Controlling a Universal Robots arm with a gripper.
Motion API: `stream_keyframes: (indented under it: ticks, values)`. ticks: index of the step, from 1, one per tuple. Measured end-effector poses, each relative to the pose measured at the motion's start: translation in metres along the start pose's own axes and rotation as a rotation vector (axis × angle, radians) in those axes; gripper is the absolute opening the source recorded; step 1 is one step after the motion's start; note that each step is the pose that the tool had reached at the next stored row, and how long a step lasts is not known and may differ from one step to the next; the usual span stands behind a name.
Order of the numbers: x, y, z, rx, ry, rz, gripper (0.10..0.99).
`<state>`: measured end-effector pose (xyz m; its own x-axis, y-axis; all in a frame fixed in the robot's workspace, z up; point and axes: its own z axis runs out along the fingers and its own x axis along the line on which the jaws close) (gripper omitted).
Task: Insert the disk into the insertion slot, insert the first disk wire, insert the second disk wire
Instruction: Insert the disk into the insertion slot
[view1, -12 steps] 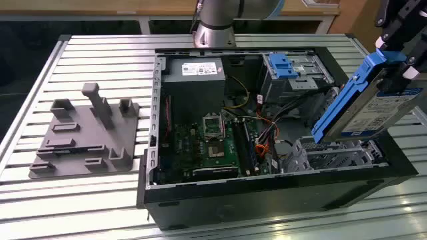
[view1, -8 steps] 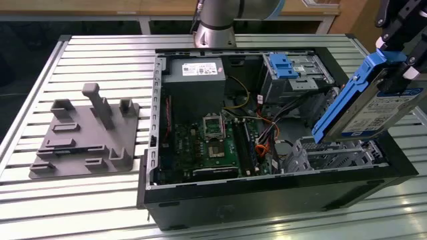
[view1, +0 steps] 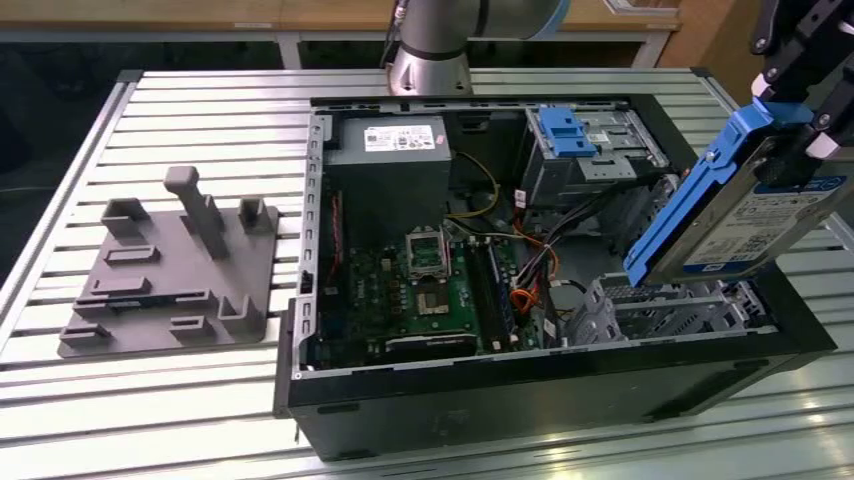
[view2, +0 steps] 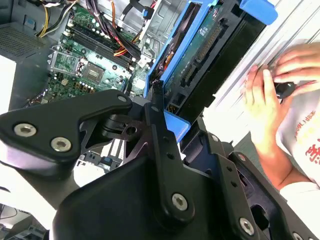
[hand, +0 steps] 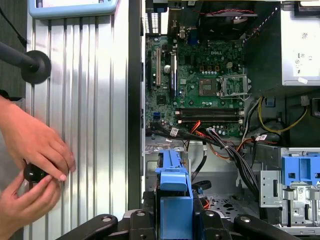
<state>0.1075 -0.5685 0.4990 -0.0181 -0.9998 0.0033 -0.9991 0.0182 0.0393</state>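
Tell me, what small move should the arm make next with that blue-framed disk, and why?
Probably lower it slightly toward the insertion slot: the end effector holds the disk tilted above that low silver cage, not yet inside.

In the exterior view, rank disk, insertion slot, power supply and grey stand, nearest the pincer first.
1. The disk, held in the pincer.
2. The insertion slot, just below it.
3. The power supply, toward the exterior view's left.
4. The grey stand, farthest left.
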Motion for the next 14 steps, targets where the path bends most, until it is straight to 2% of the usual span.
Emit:
stream_keyframes:
  ticks: [6, 8, 10, 14]
  values:
    - [0.0, 0.0, 0.0, 0.0, -0.0001, 0.0, 0.365]
    - [0.0003, 0.0, 0.0, 0.0, -0.004, 0.0, 0.365]
    - [0.0009, 0.0, 0.0, 0.0, -0.016, -0.001, 0.365]
    - [0.0031, 0.0, 0.0, -0.001, -0.0547, -0.002, 0.365]
